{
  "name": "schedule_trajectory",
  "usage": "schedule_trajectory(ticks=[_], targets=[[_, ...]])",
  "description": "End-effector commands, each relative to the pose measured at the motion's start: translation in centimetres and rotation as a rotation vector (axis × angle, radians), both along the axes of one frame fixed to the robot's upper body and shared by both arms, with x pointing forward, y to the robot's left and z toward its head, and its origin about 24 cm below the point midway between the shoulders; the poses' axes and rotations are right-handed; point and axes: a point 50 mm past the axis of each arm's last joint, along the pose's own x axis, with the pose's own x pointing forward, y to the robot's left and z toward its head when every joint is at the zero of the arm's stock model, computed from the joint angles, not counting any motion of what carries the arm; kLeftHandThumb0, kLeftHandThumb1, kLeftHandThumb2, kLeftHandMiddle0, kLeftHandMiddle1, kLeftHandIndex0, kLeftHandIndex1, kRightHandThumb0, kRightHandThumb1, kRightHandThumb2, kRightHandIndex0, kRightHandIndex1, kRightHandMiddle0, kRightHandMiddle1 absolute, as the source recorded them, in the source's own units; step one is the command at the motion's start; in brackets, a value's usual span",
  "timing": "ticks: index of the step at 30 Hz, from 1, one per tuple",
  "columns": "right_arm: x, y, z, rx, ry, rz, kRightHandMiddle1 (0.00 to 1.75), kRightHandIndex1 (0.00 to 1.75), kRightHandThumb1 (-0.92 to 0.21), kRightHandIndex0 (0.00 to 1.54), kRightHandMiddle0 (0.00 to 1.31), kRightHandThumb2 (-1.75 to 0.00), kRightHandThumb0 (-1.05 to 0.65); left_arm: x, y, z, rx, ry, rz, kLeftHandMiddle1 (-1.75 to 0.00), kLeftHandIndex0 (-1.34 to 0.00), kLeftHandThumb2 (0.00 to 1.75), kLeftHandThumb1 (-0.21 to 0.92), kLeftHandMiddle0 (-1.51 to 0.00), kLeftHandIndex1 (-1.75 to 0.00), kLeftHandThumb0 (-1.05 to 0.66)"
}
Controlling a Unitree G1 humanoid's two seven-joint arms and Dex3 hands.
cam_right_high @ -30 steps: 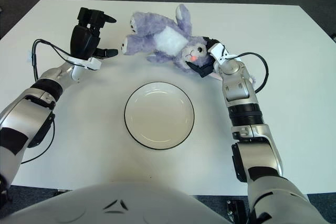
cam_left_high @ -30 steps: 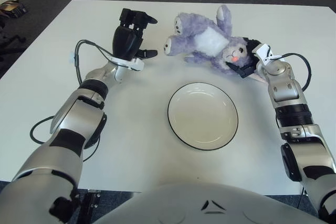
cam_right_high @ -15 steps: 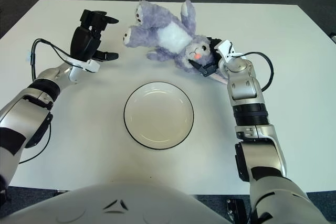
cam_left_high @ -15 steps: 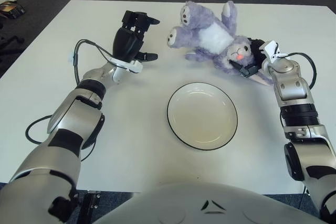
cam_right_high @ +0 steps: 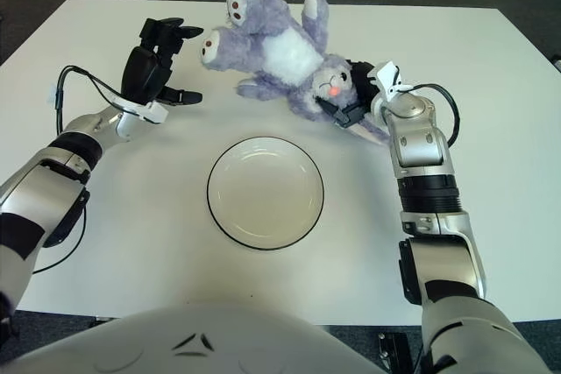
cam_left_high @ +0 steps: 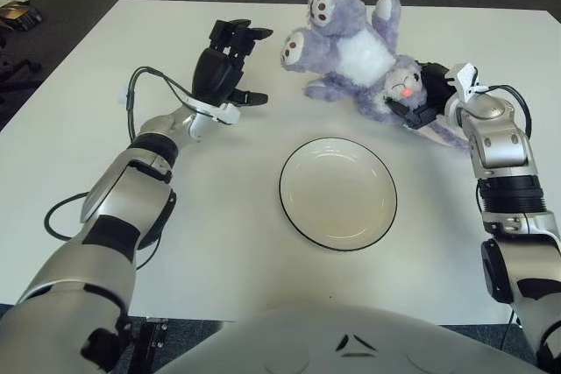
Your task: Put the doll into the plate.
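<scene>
The plate sits on the tabletop, near the middle and toward the robot. Behind it and slightly right is the doll, head toward the right hand, which touches it. The left hand shows left of the doll, apart from it.

The fingers of the right hand are mostly hidden behind the head of the doll, so its grip is not fully seen. Both arms are cut by the lower edge.
</scene>
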Motion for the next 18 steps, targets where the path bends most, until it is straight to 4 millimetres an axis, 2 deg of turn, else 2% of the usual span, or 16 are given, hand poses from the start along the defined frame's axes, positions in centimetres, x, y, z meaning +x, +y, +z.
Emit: schedule_trajectory(ticks=[1, 13, 15, 18], targets=[[-0.3, -0.2, 0.9, 0.001, 0.013, 0.026, 1.75, 1.75, -0.12, 0.77, 1.02, -1.55, 0.55, -0.1, -0.2, 0.0, -0.019, 0.003, -0.012, -0.71, 0.0, 0.76, 0.37, 0.0, -0.8, -0.8], [-1.0, 0.2, 2.4, 0.015, 0.082, 0.104, 1.75, 1.75, -0.13, 0.76, 0.97, -1.54, 0.54, 0.0, -1.3, 0.1, -0.038, 0.031, -0.039, -0.71, 0.0, 0.67, 0.44, 0.0, -0.8, -0.87], [-1.2, 0.2, 2.6, 0.014, 0.088, 0.11, 1.75, 1.75, -0.14, 0.76, 0.97, -1.53, 0.54, 0.0, -1.4, 0.1, -0.038, 0.03, -0.043, -0.71, 0.0, 0.67, 0.44, 0.0, -0.81, -0.86], [-1.3, 0.2, 2.7, 0.016, 0.097, 0.116, 1.75, 1.75, -0.14, 0.76, 0.96, -1.53, 0.54, 0.0, -1.6, 0.2, -0.043, 0.019, -0.052, -0.72, 0.0, 0.74, 0.36, 0.0, -0.83, -0.79]])
